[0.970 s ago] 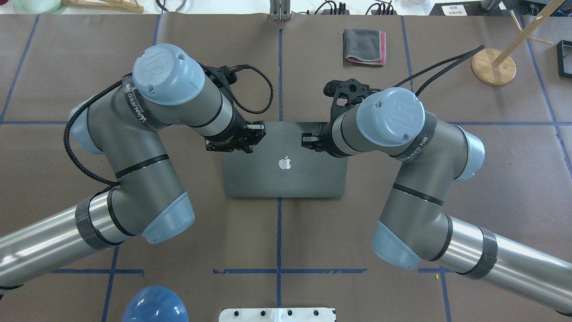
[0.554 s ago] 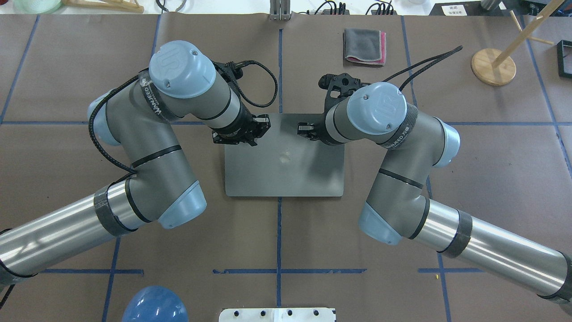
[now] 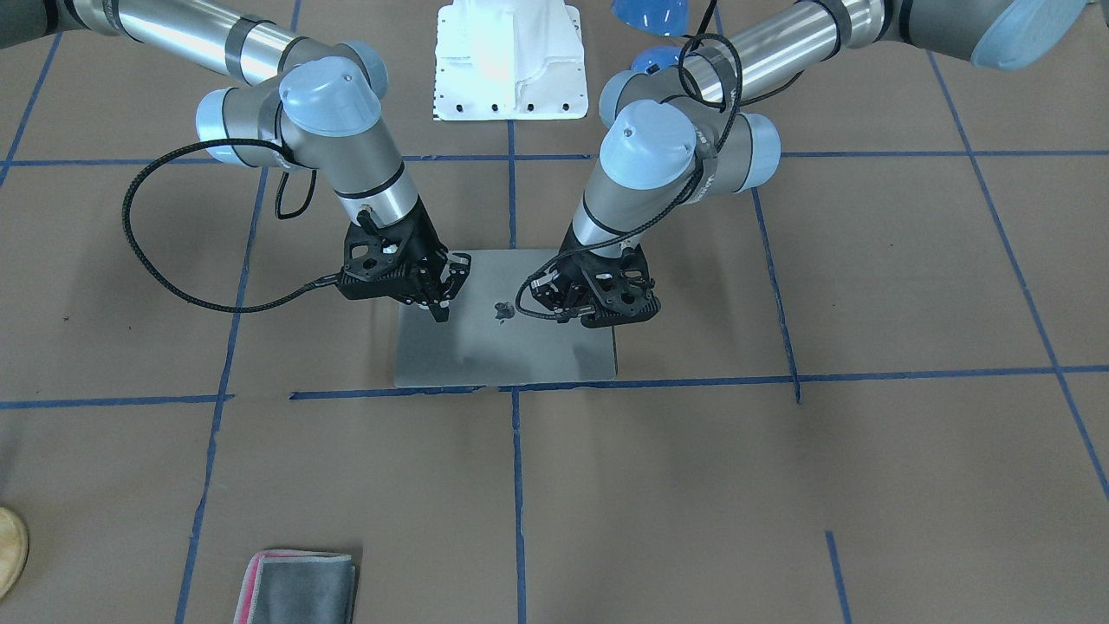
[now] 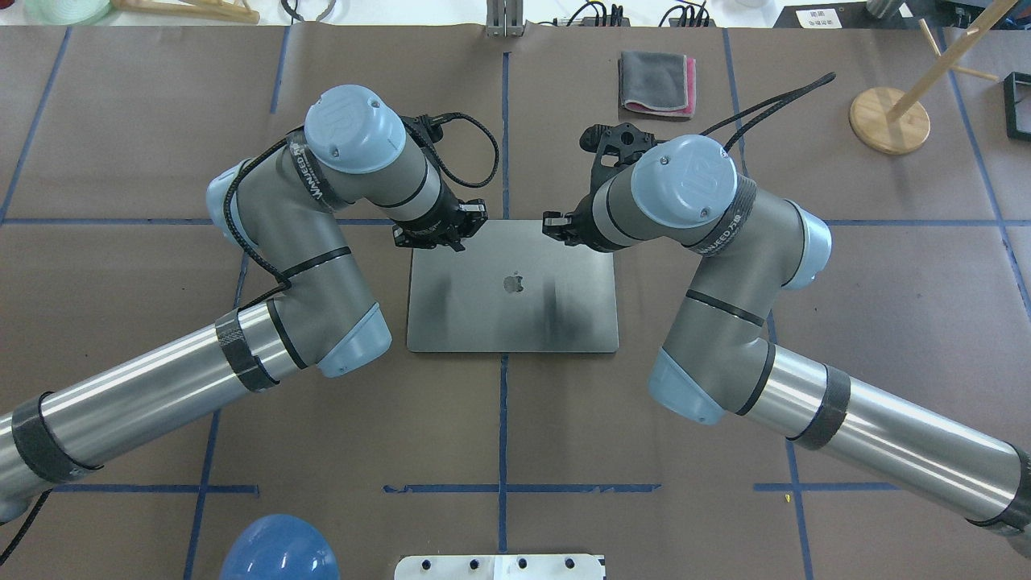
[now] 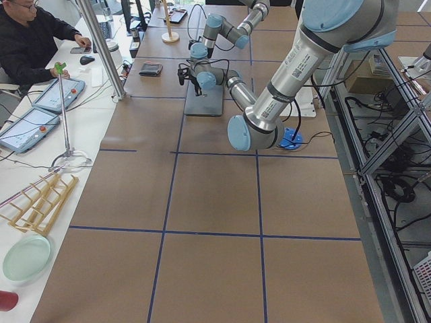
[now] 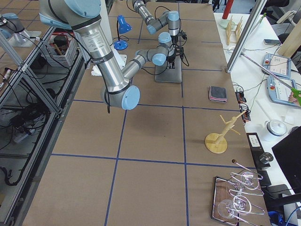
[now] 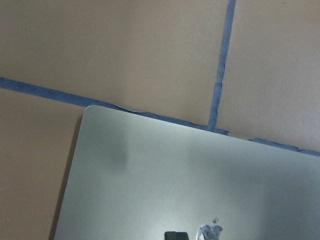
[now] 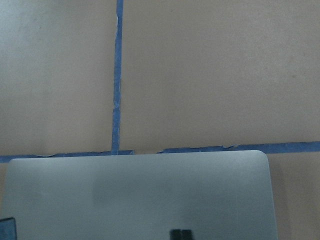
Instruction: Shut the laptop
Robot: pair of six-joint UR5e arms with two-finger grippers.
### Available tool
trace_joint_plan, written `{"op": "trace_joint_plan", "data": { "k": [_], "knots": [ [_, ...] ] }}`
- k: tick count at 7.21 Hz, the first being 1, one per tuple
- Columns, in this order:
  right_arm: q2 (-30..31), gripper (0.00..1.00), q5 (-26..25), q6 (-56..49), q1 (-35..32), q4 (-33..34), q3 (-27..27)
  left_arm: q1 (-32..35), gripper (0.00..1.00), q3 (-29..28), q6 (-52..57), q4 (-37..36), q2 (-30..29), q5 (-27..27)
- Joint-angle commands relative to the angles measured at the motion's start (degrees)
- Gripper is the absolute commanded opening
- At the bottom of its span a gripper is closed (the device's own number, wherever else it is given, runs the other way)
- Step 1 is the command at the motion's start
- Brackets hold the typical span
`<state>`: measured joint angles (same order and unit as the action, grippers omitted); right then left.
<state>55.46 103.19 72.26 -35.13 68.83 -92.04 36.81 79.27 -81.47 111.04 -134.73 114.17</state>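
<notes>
The laptop [image 4: 483, 318] lies shut and flat at the middle of the table [image 4: 886, 322]. Its smooth, matte silver-grey metal lid faces up, a thin slab with rounded corners and a small apple logo at its centre. The lid's far edge, the one away from the robot, runs along a blue tape line. Another tape line crosses beneath the laptop from near to far. Soft dark shadows and a dull sheen lie across the metal.

The left gripper [image 4: 470, 226] hangs over the far left corner of the lid, and the right gripper [image 4: 553, 226] over the far right part. Both are black and angular. On each, the two fingers are closed together with nothing between them. The front-facing view shows the fingertips close to the lid's surface, but they hang above it and do not touch it. Each wrist view shows only a dark fingertip at its bottom edge, above bare metal.

The table is covered in plain brown paper marked into squares by blue tape. Far and to the right of the laptop, well apart from it, lies a small folded grey-and-pink cloth [image 4: 656, 83]. Farther right stands a wooden stand [image 4: 888, 119] with a round disc base and a slanted dowel. At the near edge sit a glossy blue dome [image 4: 278, 552] and a white plate [image 4: 499, 566] with bolt holes.
</notes>
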Motion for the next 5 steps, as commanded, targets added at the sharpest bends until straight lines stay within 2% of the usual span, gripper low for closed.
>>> {"op": "trace_joint_plan", "data": {
  "k": [1, 5],
  "knots": [
    [0.0, 0.0, 3.93, -0.72, -2.38, -0.1, -0.06, 0.01, 0.0, -4.89, 0.08, 3.55, -0.62, 0.0],
    [-0.09, 0.0, 5.89, -0.81, -3.45, -0.19, -0.59, -0.25, 0.01, -6.49, 0.17, 3.65, -0.62, 0.0]
  ]
}}
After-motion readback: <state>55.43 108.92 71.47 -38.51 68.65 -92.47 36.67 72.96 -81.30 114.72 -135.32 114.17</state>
